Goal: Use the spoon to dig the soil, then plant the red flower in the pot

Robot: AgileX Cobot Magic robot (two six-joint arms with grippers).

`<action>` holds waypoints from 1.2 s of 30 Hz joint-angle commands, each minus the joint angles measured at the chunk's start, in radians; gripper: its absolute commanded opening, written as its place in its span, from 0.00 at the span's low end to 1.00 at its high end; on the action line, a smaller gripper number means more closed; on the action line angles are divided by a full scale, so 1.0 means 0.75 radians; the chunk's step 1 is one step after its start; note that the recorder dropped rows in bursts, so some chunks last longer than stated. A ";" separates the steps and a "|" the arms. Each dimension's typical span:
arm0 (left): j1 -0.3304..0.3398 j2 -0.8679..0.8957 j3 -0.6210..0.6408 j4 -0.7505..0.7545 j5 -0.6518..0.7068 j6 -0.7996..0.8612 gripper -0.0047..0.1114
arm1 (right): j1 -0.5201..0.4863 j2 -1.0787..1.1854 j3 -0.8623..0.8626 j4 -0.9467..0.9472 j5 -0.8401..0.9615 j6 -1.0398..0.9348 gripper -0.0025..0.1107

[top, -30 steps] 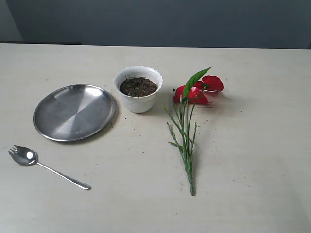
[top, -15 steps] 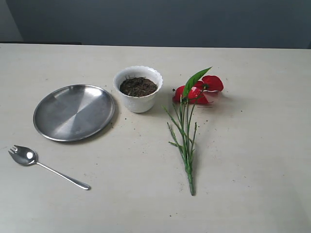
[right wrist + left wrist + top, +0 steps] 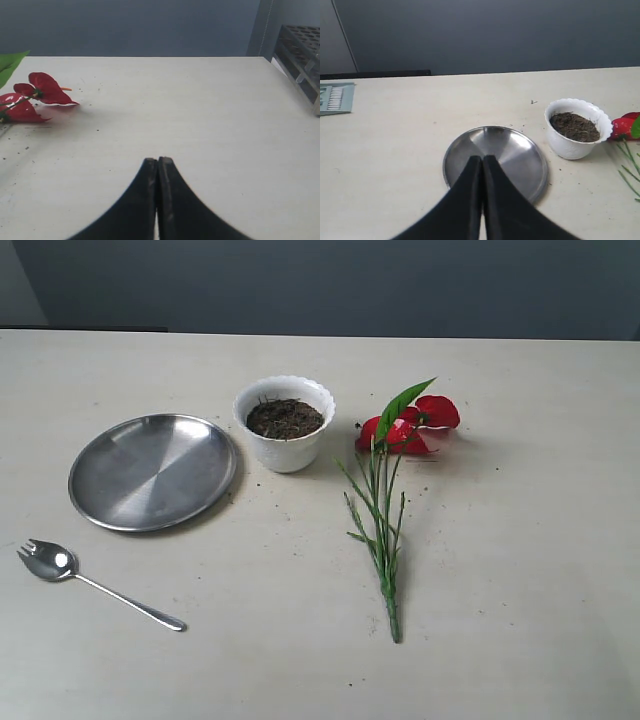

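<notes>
The left gripper (image 3: 482,165), jaws pressed together and empty, hangs over a round steel plate (image 3: 517,155); the white scalloped pot (image 3: 577,127) of dark soil (image 3: 577,126) stands beyond. The right gripper (image 3: 157,167), likewise closed, points past the red flower (image 3: 35,95). The silver spoon (image 3: 90,583) lies apart.

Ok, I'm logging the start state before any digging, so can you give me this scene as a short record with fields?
pot: white pot upright, mid table
soil: dark soil filling the pot
spoon: spoon lying flat, untouched
red flower: red flower lying flat beside the pot, not planted
plate: steel plate beside the pot
left end effector: shut, holding nothing
right end effector: shut, holding nothing
task progress: nothing begun
</notes>
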 commanded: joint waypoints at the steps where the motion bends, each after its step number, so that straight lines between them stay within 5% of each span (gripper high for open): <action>1: -0.007 0.100 -0.044 -0.043 0.043 -0.060 0.04 | -0.003 -0.009 0.002 -0.001 -0.003 -0.006 0.02; 11: -0.007 0.373 -0.078 0.010 0.177 -0.384 0.04 | -0.003 -0.009 0.002 -0.001 -0.003 -0.006 0.02; 29: -0.007 0.629 -0.073 -0.045 0.058 -0.432 0.04 | -0.003 -0.009 0.002 -0.001 -0.003 -0.006 0.02; 36: -0.007 0.632 -0.073 -0.074 0.041 -0.287 0.04 | -0.003 -0.009 0.002 -0.001 -0.003 -0.006 0.02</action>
